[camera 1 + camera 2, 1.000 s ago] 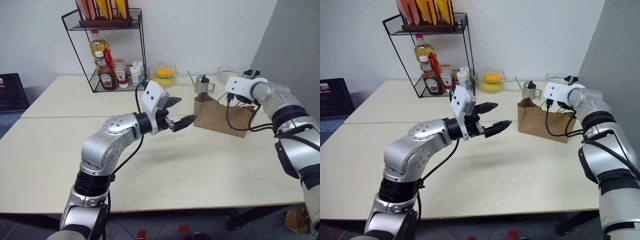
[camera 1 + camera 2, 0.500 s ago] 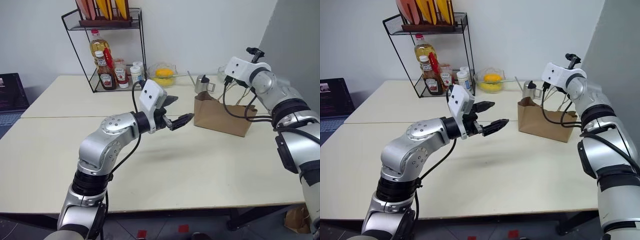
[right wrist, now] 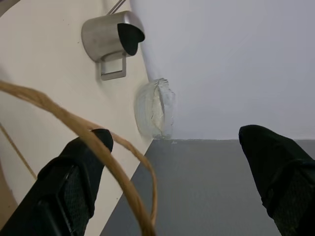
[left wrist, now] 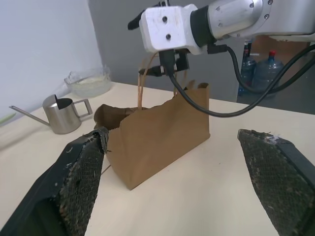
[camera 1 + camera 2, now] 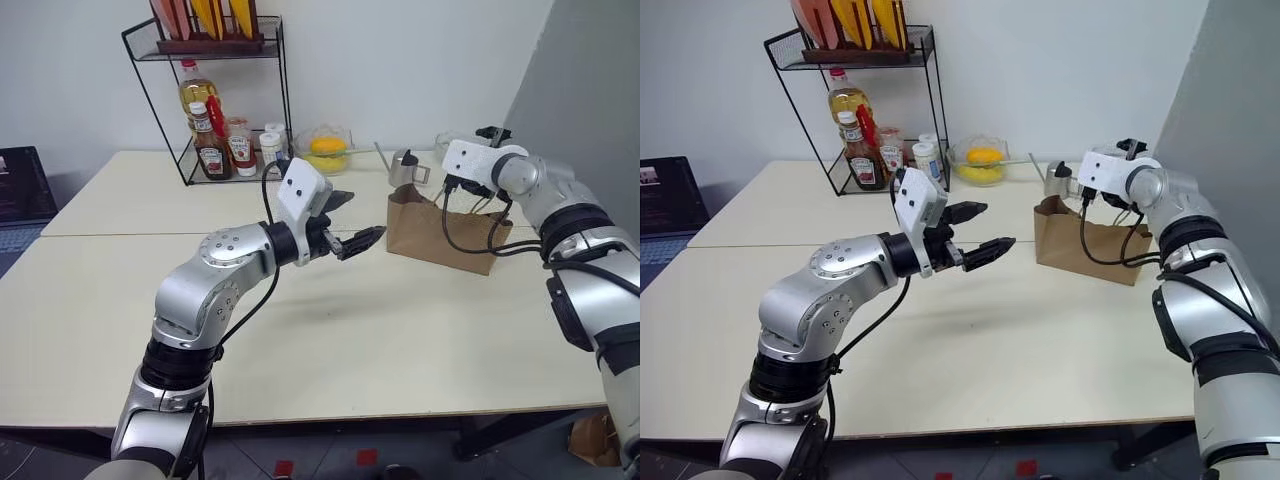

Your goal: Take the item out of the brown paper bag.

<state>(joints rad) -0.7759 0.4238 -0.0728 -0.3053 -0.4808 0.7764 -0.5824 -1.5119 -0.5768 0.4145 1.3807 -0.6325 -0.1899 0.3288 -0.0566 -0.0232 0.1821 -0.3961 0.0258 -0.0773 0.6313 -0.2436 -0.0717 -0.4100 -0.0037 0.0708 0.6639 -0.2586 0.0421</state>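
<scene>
The brown paper bag (image 5: 438,231) stands upright on the cream desk (image 5: 330,330), its creased rim open and its pale cord handles (image 4: 142,83) rising toward the right tool (image 4: 165,66), which hangs just above the bag's mouth with both black fingers spread wide and nothing between them; one cord loop crosses in front of a finger (image 3: 74,182) in the right wrist view. The small bottle itself cannot be seen; the bag's inside is hidden. The left tool (image 5: 352,222) hovers over the desk beside the bag, apart from it, its fingers parted and empty. Behind the bag sit a small steel watering can (image 4: 66,114) and a clear glass bowl (image 4: 91,81). On the wire rack (image 5: 215,100) stand white-capped sauce bottles (image 5: 212,150) whose labels are too small to read, and a tall yellow oil bottle (image 5: 194,90).
</scene>
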